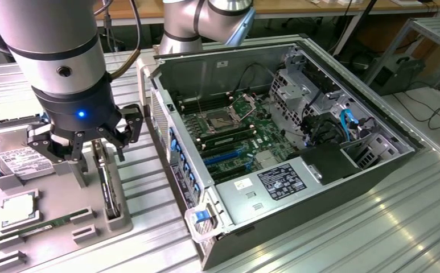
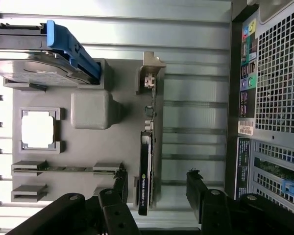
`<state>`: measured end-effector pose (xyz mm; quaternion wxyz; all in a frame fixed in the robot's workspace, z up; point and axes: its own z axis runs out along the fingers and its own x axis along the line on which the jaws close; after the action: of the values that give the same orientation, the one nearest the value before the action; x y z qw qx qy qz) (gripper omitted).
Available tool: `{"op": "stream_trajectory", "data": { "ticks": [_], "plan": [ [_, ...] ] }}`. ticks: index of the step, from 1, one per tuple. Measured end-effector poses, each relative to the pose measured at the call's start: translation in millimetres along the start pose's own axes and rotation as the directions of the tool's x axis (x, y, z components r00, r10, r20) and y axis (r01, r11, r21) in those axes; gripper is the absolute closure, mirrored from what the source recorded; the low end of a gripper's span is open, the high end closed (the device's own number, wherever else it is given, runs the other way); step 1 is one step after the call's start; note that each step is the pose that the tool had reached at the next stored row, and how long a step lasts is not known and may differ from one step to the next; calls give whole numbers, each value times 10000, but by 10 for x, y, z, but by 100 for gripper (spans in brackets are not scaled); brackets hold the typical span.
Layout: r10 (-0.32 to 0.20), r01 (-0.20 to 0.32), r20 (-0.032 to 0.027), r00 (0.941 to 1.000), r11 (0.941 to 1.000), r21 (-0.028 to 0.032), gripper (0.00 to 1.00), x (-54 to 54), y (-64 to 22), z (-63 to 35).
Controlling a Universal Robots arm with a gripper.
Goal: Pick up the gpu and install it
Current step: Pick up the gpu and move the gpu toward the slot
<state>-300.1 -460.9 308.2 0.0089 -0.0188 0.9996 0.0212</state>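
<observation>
Gripper [image 1: 98,160] spread wide over upright gpu [image 2: 146,169], wrist view shows gaps both sides, computer case [image 1: 319,227] close beside.

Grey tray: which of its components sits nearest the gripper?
The gpu, the card standing on edge directly beneath the open gripper; the hard drive, processor and memory stick sit farther off.

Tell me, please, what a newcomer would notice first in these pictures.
First comes the open computer case, lying on its side at the exterior view's right with its motherboard bare. Next is the big arm's gripper, open and hanging over the gpu, which stands on edge in a grey tray at that view's left. A hard drive lies in the same tray.
</observation>
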Motion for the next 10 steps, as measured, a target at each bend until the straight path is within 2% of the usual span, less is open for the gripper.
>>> {"op": "stream_trajectory", "data": {
  "ticks": [1, 3, 5, 10],
  "plan": [
    [-47, 47, -8, 10000, 10000, 16, 40, 0, 0, 1],
    [-70, 71, -38, 10000, 9999, 149, 40, -3, -1, 2],
    [-126, 127, -57, 9999, 9998, 154, 40, -1, -1, 5],
    [-173, 174, -60, 9998, 9997, 151, 40, -1, 1, 31]
  ]
}}
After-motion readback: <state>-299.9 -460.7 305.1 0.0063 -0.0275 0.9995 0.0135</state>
